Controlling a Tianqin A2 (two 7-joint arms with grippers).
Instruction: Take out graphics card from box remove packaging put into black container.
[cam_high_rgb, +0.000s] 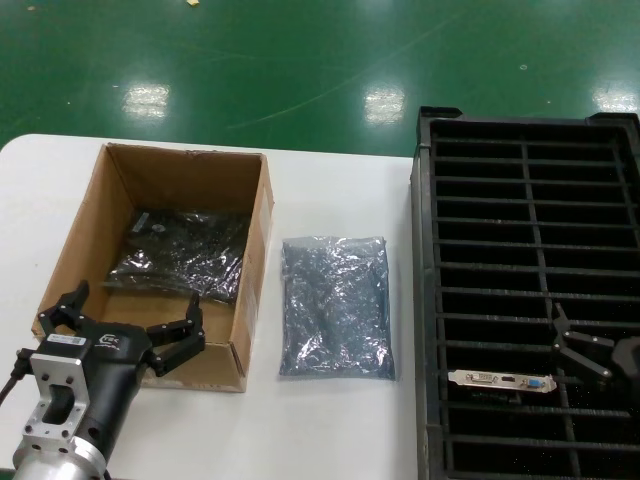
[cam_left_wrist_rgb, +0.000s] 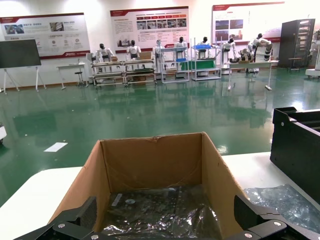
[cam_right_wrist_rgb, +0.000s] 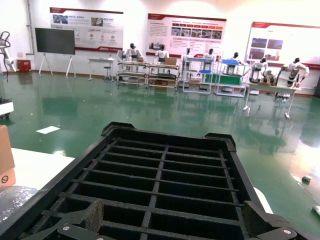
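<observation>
The left gripper (cam_high_rgb: 128, 328) is hovering with its jaws spread wide and holding nothing, just over the near wall of the cardboard box (cam_high_rgb: 252, 260). From there its wrist camera is looking straight down the box's length, so it seems to be lining up on what is lying inside: a bagged graphics card (cam_high_rgb: 180, 254), dark and crinkly in its antistatic wrap, resting flat on the box floor toward the far side. That one is waiting to be lifted out.

On the white desk (cam_high_rgb: 330, 430), between the box and the black container (cam_high_rgb: 428, 300), an empty-looking antistatic bag (cam_high_rgb: 335, 306) is lying flat. It appears to be discarded there so that it is clear of both the box and the crate.

In the black container, a bare graphics card (cam_high_rgb: 500, 381) is standing on edge in one of the near slots, its silver bracket with the blue port facing up; the narrow dividers are keeping it upright. The right gripper (cam_high_rgb: 585, 352) is hanging just beside that card over the slots, fingers splayed open and gripping nothing, which reads as a release position. One card is therefore stowed, and judging by the layout the next step belongs to the left arm.
</observation>
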